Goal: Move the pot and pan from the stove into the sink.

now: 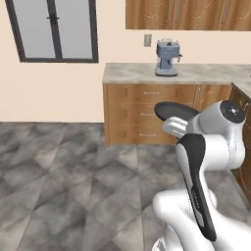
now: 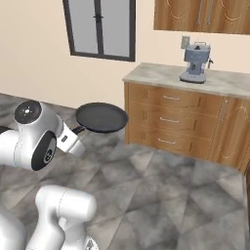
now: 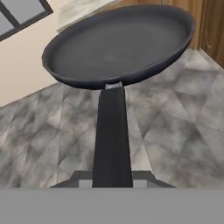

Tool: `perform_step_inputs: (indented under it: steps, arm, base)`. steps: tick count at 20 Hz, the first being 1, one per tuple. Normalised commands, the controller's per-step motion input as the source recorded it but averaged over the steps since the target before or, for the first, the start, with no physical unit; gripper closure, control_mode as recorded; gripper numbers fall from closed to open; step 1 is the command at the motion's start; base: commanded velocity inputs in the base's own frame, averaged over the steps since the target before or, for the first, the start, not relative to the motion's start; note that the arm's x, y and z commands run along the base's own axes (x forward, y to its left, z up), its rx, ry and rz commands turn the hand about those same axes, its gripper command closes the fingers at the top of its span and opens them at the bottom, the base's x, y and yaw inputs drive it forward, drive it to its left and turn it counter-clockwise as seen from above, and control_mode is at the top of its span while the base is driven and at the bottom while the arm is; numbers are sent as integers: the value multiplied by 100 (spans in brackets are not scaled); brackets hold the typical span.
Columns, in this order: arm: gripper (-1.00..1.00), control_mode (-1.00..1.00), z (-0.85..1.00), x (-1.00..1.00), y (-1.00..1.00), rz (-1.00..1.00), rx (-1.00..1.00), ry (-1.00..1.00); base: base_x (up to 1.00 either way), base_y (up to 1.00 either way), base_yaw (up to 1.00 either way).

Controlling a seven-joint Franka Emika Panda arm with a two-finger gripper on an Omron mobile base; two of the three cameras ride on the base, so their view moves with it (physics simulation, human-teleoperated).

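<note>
I've got the pan (image 3: 118,46) clamped by its handle, my gripper (image 3: 112,181) pinched tight on it; its long axis runs straight out ahead of my fingers, carried level above the floor (image 3: 39,140).

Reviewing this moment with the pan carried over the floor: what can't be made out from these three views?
- Left base view: the arm's white links hide the pan's handle and part of its rim.
- Right base view: the handle runs behind the wrist.
- Coffee machine details: too small to read.
- Right-hand cabinets: cut off by the left base view's edge.
</note>
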Motion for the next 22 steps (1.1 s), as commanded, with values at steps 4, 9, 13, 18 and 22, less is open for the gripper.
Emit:
perform_step_inputs:
  steps: [4, 9, 13, 18, 22]
  arm:
    - [100, 100, 0, 0, 0, 0, 0, 0]
    - [100, 100, 0, 0, 0, 0, 0, 0]
    - [100, 100, 0, 0, 0, 0, 0, 0]
    - [100, 100, 0, 0, 0, 0, 0, 0]
    - [100, 100, 0, 0, 0, 0, 0, 0]
  base:
    - [6, -4, -43]
    - [5, 0, -48]
    - [3, 0, -49]
    - [3, 0, -49]
    - [2, 0, -47]
